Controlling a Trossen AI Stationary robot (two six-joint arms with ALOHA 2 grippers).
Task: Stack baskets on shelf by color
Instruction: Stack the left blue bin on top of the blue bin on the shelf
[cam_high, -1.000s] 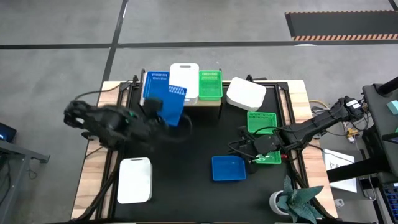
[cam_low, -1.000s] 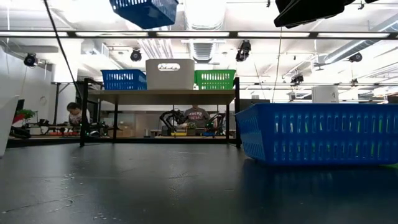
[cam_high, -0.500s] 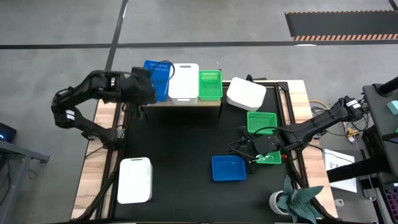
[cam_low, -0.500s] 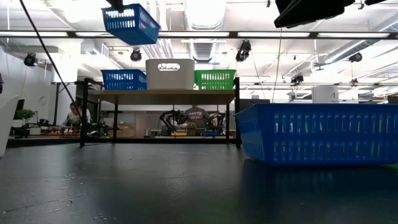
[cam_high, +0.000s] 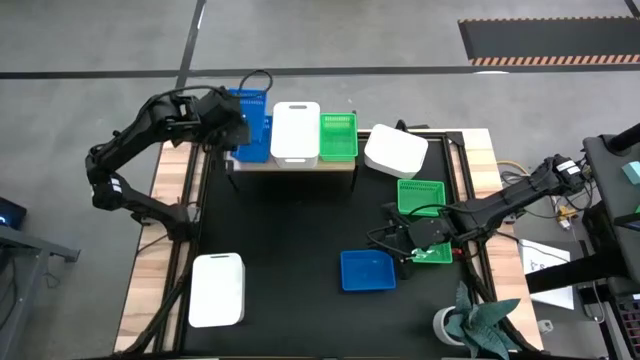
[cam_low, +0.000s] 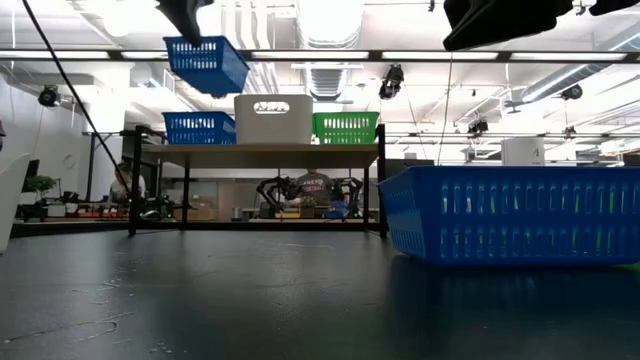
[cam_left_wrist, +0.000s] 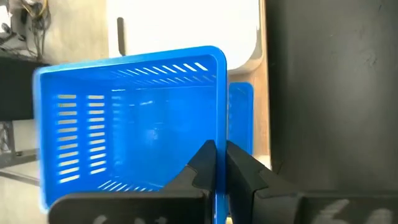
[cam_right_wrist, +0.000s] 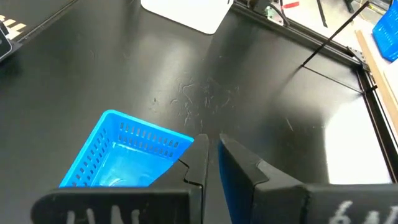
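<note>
**Blue basket hanging over the shelf's blue stack**

The left gripper (cam_left_wrist: 216, 163) is clenching the rim of a blue basket (cam_high: 250, 125), holding it in the air above the blue basket on the shelf (cam_low: 262, 155), at the table's 11 o'clock. The carried basket is hanging just below the fingers. The right gripper (cam_right_wrist: 210, 155) is empty beside the lone blue basket on the table (cam_high: 367, 270), at 4 o'clock.
</note>
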